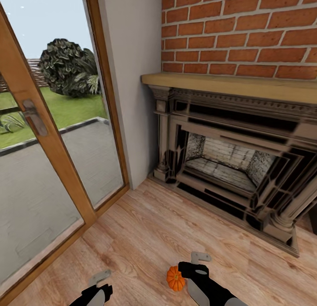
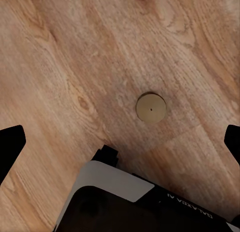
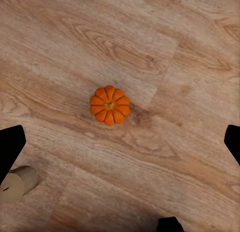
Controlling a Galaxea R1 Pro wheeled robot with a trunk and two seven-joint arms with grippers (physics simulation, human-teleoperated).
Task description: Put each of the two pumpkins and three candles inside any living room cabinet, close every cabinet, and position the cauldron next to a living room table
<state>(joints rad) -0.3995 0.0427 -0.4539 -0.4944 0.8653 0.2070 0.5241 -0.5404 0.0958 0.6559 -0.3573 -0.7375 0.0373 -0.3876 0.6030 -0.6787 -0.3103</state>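
— Pumpkin (image 1: 175,278): where is it now?

— It sits on the wooden floor (image 1: 145,235), just beside the right tool (image 1: 199,263), in front of the fireplace (image 1: 233,165). In the right wrist view the pumpkin (image 3: 109,104) is seen from above: small, round, orange, with clear ribs and a little stem in the middle. It lies between the two dark fingertips (image 3: 10,147), but they are well apart from it.

— So the right tool is released?

— Yes, its fingers are spread wide and they grasp nothing. The left tool (image 1: 100,283) is also spread wide, with nothing between the fingers.

— Any candles?

— One candle (image 3: 17,183) stands upright on the floor, a short tan cylinder, near one fingertip in the right wrist view. Another candle (image 2: 151,107) stands upright on the floor; from above it is a flat pale disc with a small dot in the centre.

— Is something inside the fireplace?

— I see only pale bricks inside. Its frame is dark and carved, with a light wooden shelf (image 1: 229,83) on top and a red brick wall (image 1: 237,28) above. At the left is a glass door (image 1: 53,134) with a wooden frame.
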